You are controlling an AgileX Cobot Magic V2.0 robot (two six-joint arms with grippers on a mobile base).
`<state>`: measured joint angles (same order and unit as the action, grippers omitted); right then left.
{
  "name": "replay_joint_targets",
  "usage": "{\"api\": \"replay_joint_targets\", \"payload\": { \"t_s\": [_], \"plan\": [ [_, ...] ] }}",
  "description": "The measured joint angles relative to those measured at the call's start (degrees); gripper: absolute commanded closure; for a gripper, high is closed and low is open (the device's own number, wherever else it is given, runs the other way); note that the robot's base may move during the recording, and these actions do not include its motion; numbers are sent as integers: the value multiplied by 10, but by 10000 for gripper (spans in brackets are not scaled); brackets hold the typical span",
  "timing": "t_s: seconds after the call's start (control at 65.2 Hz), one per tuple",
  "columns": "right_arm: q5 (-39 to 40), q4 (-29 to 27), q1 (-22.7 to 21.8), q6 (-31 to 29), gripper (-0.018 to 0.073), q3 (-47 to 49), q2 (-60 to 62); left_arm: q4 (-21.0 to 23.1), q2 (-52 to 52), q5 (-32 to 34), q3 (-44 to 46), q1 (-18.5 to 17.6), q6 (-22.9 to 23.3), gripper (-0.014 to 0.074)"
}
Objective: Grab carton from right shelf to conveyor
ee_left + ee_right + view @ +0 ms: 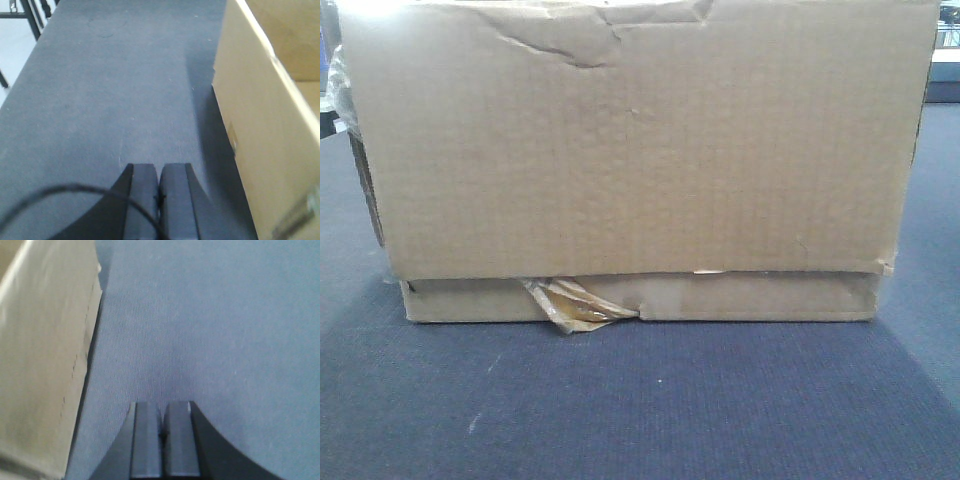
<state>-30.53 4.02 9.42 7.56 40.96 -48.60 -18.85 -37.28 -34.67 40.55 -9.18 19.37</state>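
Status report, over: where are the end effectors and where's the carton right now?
Left end effector shut, empty, beside the carton. Right end effector shut, empty, on its other side. Carton sitting on the conveyor. Nothing in the way.

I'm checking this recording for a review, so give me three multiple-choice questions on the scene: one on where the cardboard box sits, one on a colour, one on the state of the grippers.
1. Where does the large brown corrugated cardboard carton sit?
A. On the dark blue-grey woven conveyor belt
B. On a steel shelf
C. Inside a blue bin

2. What colour is the wad of tape at the carton's bottom seam?
A. Red
B. Yellowish clear
C. Black

3. How do the left gripper and right gripper stand?
A. Both wide open
B. Both clamped on the carton
C. Both shut, holding nothing

Answers: 1 A, the front view shows belt fabric under the carton. 2 B, the crumpled tape looks yellowish and see-through. 3 C, each wrist view shows the jaws closed together over bare belt, beside the carton.
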Motion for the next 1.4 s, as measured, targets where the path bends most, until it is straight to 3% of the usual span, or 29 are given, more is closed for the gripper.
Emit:
{"api": "replay_joint_targets", "payload": {
  "t_s": [0.291, 0.675, 1.396],
  "plan": [
    [75, 0, 0, 0, 627, -162, 204, 2, 151, 25, -103, 1, 0, 613],
    [85, 0, 0, 0, 627, -195, 464, 2, 237, 26, -115, 1, 0, 613],
    [89, 0, 0, 0, 627, -196, 483, 2, 240, 27, -115, 1, 0, 613]
  ]
}}
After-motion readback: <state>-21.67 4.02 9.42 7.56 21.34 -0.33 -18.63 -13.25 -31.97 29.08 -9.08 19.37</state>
